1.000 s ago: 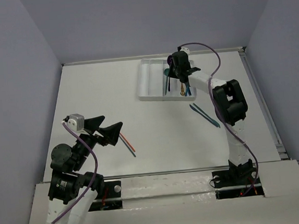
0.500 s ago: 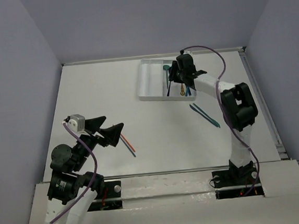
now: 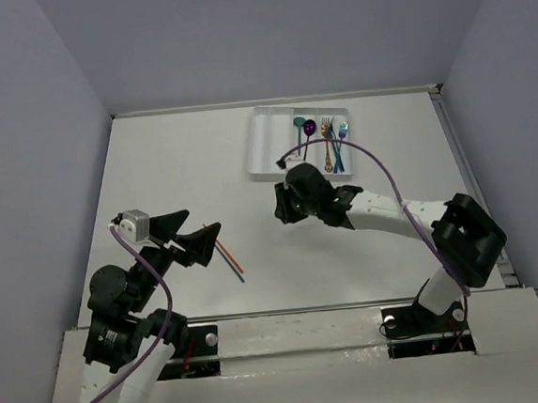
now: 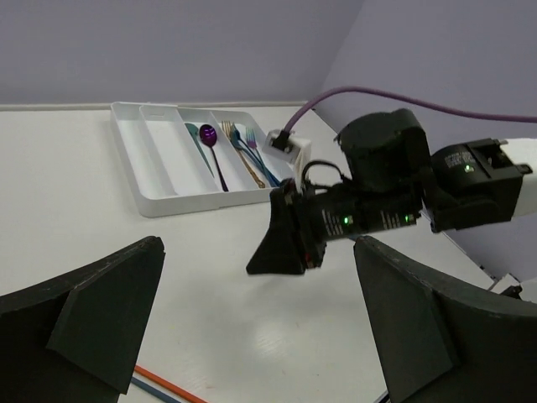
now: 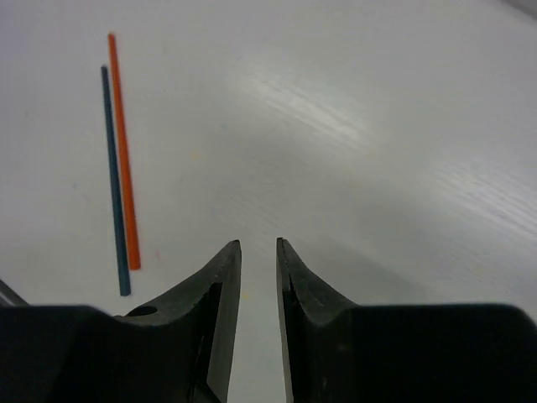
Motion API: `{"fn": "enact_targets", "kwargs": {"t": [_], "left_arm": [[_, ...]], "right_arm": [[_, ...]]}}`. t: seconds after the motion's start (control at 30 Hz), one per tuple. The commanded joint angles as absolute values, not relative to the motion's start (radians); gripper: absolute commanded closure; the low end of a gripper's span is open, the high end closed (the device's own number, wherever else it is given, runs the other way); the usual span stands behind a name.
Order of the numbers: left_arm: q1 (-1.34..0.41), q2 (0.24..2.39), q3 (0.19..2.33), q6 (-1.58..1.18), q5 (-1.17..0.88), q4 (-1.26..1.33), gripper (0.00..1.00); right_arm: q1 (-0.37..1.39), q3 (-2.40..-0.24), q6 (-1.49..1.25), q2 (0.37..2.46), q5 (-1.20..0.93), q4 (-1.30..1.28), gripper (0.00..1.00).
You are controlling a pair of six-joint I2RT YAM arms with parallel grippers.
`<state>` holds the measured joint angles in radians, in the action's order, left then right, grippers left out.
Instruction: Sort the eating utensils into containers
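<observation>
Swung from the tray (image 3: 266,145), right fingers (image 5: 233,252) barely parted and empty, toward the loose chopsticks (image 5: 122,151); left fingers (image 3: 199,236) spread.

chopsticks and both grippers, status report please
Left gripper wide open, empty. Right gripper slightly open, empty, over the table. Orange and teal chopsticks loose on table, outside the tray. Nothing in the way.

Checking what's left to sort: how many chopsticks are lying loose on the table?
At least 3: an orange chopstick and a teal chopstick, side by side near the left tool, and another teal one under the right arm. The right arm may hide others.
</observation>
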<state>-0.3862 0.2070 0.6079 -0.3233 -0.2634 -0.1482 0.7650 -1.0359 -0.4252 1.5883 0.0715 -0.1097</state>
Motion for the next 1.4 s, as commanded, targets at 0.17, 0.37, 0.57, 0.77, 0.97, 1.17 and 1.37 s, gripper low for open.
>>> {"fn": "enact_targets", "kwargs": {"t": [0.17,0.37,0.57,0.77,0.97,1.17,1.37], "left_arm": [[-0.391,0.092,0.629,-0.341,-0.042,-0.179,0.01],[-0.391,0.074,0.629,-0.344,-0.020,-0.183,0.01],[-0.391,0.091,0.626,-0.337,-0.048,-0.169,0.01],[-0.391,0.087,0.626,-0.339,-0.052,-0.170,0.01],[-0.391,0.091,0.621,-0.337,-0.071,-0.161,0.01],[-0.391,0.087,0.620,-0.337,-0.072,-0.161,0.01],[-0.391,0.087,0.620,-0.337,-0.074,-0.161,0.01]], "right_arm": [[1.064,-1.279,-0.368,1.833,0.185,-0.198,0.74],[1.127,-1.406,-0.360,1.982,0.247,-0.235,0.61],[1.160,-1.462,-0.353,2.043,0.233,-0.242,0.59],[1.178,-1.499,-0.357,2.083,0.248,-0.250,0.59],[1.187,-1.509,-0.370,2.108,0.281,-0.271,0.63],[1.198,-1.552,-0.383,2.151,0.365,-0.330,0.72],[1.198,-1.597,-0.399,2.187,0.437,-0.394,0.91]]}}
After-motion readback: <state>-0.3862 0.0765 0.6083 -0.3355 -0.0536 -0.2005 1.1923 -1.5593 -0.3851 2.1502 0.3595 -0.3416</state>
